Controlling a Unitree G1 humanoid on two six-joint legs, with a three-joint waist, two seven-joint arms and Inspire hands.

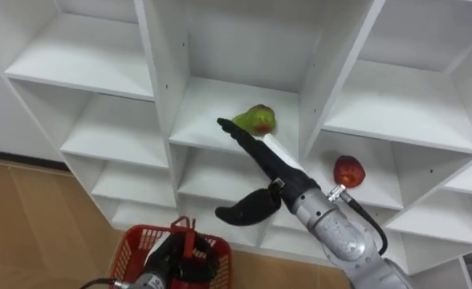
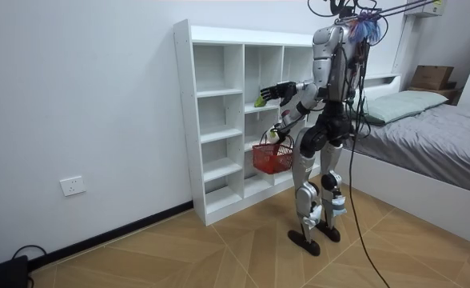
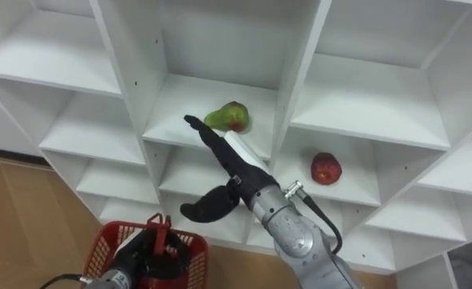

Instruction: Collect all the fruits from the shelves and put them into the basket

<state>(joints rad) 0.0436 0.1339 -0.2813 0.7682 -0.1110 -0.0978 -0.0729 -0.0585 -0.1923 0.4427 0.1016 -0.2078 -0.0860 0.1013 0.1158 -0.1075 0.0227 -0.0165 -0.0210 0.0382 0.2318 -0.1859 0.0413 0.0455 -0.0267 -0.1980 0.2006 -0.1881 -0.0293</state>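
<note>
A green fruit with a red blush (image 1: 257, 120) lies on a middle shelf of the white closet (image 1: 160, 88). My right hand (image 1: 278, 170) reaches up to it, open, its fingers straight and their tips at the fruit's near side, thumb spread below. One compartment to the right and a shelf lower sits a red apple (image 1: 348, 171). Down at the bottom, my left hand (image 1: 165, 257) is shut on the handle of a red basket (image 1: 132, 241). In the room view I stand facing the closet (image 2: 219, 120), right hand (image 2: 280, 90) stretched toward the fruit (image 2: 260, 102), basket (image 2: 273, 158) hanging at hip height.
Upright dividers (image 1: 332, 72) wall the fruit's compartment on both sides. The other compartments look bare. A bed (image 2: 435, 128) stands behind me at the room view's right, on a wooden floor (image 2: 219, 248).
</note>
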